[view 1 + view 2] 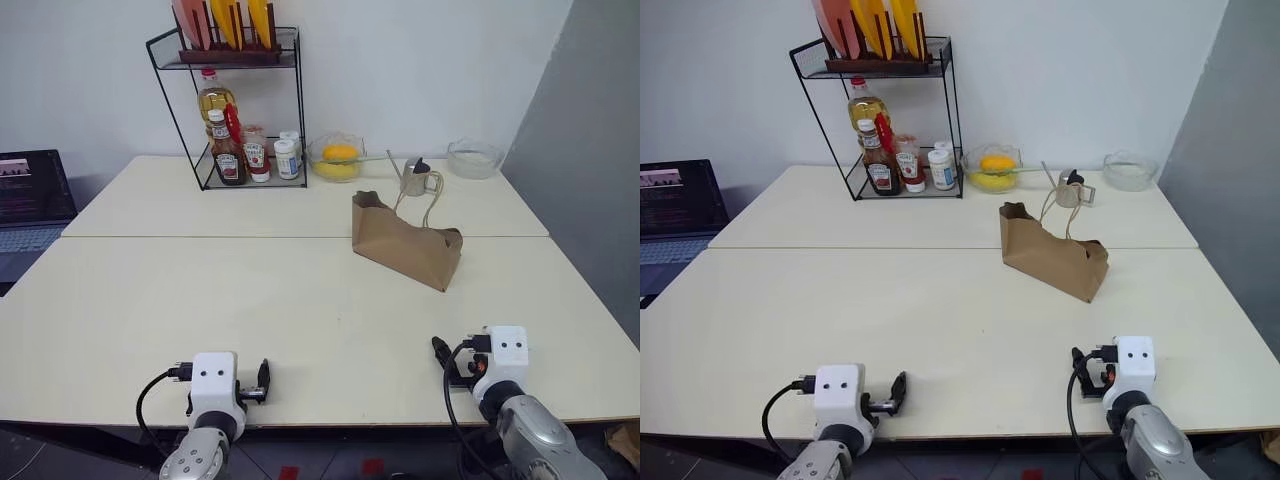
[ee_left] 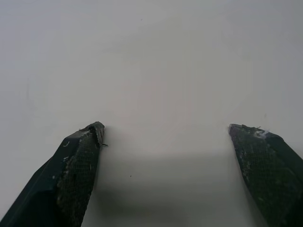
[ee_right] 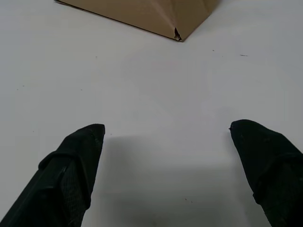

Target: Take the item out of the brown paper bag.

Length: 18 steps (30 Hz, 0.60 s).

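The brown paper bag (image 1: 405,245) lies on its side on the pale table (image 1: 250,300), right of the middle, with its cord handles (image 1: 433,200) looping toward the back. The item is hidden from view. My left gripper (image 2: 165,132) hovers open over bare tabletop near the front edge, far to the left of the bag. My right gripper (image 3: 165,127) is open too, low over the table in front of the bag (image 3: 142,14), with a stretch of bare surface between them. Neither holds anything.
A black wire rack (image 1: 240,110) with bottles and jars stands at the back. Beside it are a glass bowl of yellow fruit (image 1: 337,158), a small metal pitcher (image 1: 417,177) and another glass bowl (image 1: 474,158). A laptop (image 1: 30,200) sits off to the left.
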Motion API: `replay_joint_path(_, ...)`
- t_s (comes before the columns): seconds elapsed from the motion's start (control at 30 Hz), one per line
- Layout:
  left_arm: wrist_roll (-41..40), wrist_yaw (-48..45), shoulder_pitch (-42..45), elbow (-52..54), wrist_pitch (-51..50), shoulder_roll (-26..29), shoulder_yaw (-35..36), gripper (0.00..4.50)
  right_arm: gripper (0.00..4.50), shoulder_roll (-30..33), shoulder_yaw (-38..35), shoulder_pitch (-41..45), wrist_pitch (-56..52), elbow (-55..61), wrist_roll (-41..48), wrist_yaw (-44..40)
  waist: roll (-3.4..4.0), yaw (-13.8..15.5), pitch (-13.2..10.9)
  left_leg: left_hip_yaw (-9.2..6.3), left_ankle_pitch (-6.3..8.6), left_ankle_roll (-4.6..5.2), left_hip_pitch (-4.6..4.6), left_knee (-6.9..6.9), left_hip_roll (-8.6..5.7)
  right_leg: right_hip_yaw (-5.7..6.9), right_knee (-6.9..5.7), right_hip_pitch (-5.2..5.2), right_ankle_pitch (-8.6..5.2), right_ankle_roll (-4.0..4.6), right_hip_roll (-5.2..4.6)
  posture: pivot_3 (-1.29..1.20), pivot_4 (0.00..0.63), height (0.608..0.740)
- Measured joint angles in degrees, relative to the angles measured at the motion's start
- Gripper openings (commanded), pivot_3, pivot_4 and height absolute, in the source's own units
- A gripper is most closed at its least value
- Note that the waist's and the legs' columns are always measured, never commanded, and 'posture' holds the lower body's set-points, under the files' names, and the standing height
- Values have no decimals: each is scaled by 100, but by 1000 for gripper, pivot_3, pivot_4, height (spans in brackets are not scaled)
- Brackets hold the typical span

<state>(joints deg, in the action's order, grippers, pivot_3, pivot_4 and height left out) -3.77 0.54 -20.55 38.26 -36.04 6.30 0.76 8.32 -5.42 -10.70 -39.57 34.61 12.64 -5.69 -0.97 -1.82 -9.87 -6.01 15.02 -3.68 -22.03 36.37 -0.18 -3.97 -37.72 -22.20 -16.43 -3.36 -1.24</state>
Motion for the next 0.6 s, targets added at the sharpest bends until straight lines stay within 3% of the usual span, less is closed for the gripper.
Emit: replay_joint_path(0.6,-53,-124,122,44,-175,4,-55,4466,4500,208,-7,-154,28,15,-25,-50,-1,3,0,-1,0,0,-1,0,-2,1,0,1,0,0,0,0,150,740)
